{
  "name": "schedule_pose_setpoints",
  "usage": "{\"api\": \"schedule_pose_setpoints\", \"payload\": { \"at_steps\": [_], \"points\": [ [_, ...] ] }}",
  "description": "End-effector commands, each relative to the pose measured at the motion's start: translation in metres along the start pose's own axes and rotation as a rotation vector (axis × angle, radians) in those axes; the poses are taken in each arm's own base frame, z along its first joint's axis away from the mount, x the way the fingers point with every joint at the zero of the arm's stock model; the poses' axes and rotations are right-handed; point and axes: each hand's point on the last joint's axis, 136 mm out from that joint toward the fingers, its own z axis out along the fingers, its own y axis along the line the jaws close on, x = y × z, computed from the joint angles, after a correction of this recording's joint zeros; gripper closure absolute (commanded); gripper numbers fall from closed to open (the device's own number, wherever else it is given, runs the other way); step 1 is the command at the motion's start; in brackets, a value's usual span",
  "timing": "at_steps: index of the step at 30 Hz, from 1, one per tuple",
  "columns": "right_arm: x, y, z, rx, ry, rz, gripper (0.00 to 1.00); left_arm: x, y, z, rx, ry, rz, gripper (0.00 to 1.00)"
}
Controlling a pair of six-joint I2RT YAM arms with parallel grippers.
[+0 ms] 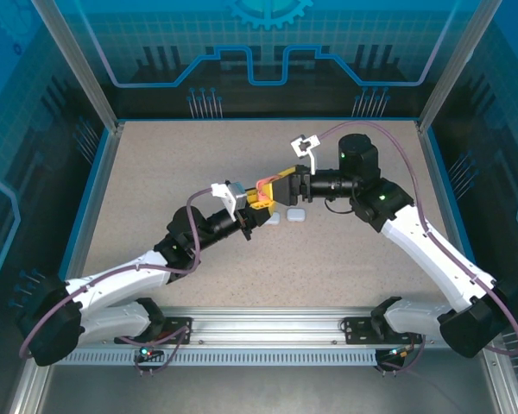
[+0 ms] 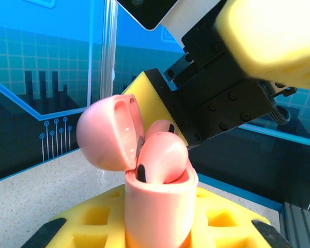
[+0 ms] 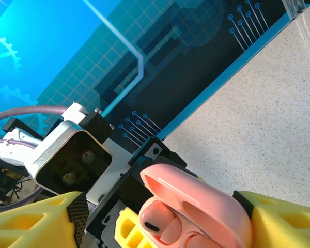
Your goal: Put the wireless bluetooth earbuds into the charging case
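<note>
Left wrist view pretty much tells the story. The left gripper [image 1: 259,204] is raised over the middle of the table [image 1: 155,172], and its yellow jaws are clamped tight on the base of the pink case [image 2: 160,206], holding it on its side. The lid [image 2: 106,134] is flipped open and hangs off to the left. The two pink earbuds [image 2: 163,155] are sitting in the case. The front one looks like it's riding a bit high above the rim, though I can't tell if it's fully seated. Just right of that, the right gripper [image 1: 276,185] comes in from the far right. In its own wrist view its jaws stand wide on either side of the lid: one pad is right up against it and the other is clearly apart, so it has no real hold on anything. On the table just near of the two grippers are two small white cases [image 1: 274,219], lying side by side and untouched. My read is that the buds for this case are in and we're at the seat-and-close step. Next move would be for the right side to nudge the tall bud in if it needs it, then fold the lid over while the left keeps the base steady. Go gently, or the lid will jam on a proud bud.
</note>
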Motion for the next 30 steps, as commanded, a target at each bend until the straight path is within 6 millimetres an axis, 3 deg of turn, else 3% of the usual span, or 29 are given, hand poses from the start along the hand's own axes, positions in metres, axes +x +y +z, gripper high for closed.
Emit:
{"api": "schedule_pose_setpoints", "payload": {
  "at_steps": [1, 9, 19, 25, 30],
  "points": [
    [-0.005, 0.026, -0.016, -0.038, -0.005, -0.06, 0.25, -0.005, 0.008, 0.0, -0.045, -0.018, -0.027, 1.0],
    [0.013, 0.012, -0.027, 0.039, -0.007, -0.049, 0.24, 0.008, 0.01, -0.003, -0.058, 0.019, -0.06, 1.0],
    [0.021, -0.006, -0.044, 0.165, -0.027, -0.063, 0.18, 0.018, 0.013, -0.007, -0.076, 0.054, -0.084, 1.0],
    [0.039, -0.071, -0.082, 0.603, -0.007, 0.016, 0.13, 0.043, 0.033, -0.016, -0.182, 0.157, -0.194, 1.0],
    [0.061, -0.11, -0.105, 0.77, -0.011, 0.103, 0.12, 0.09, 0.079, -0.045, -0.319, 0.265, -0.509, 1.0]
  ]
}}
